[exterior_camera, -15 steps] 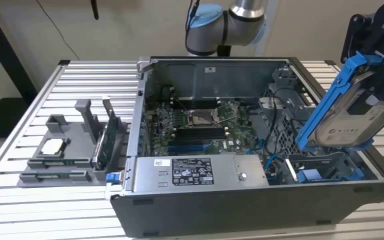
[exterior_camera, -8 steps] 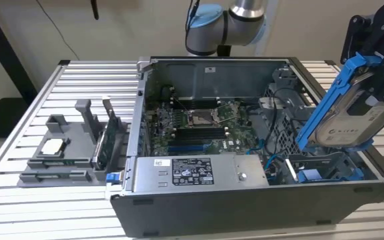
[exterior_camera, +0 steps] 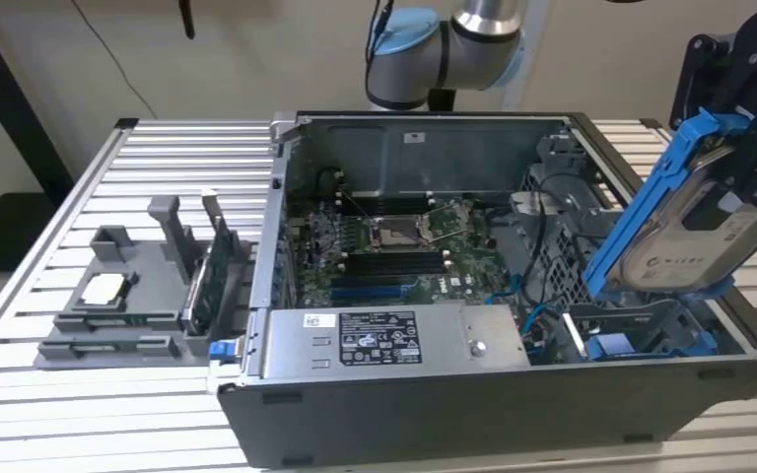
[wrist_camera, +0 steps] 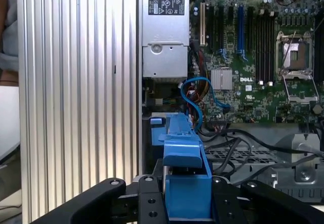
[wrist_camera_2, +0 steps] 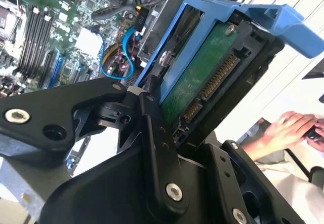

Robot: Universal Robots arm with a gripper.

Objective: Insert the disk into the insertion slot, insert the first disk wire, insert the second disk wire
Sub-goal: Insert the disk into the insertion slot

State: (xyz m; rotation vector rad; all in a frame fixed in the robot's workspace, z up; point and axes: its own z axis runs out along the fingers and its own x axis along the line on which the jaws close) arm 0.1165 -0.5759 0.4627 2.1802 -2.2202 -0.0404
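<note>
One disk point(exterior_camera: 668, 232) clamped in my claw point(exterior_camera: 736, 182)
Exterior view: it hangs tilted just above the insertion slot point(exterior_camera: 635, 333), at the open case's point(exterior_camera: 484, 419) end on the exterior view's right. Second wrist view: my fingers point(wrist_camera_2: 152, 127) pinch its edge. First wrist view: motherboard point(wrist_camera: 253, 67) beyond it

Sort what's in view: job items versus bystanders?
Job: disk, held in the gripper; insertion slot; blue cable, probably a disk wire.
Bystanders: power-supply box; motherboard; grey parts holder on the exterior view's left; a person's hand.
</note>
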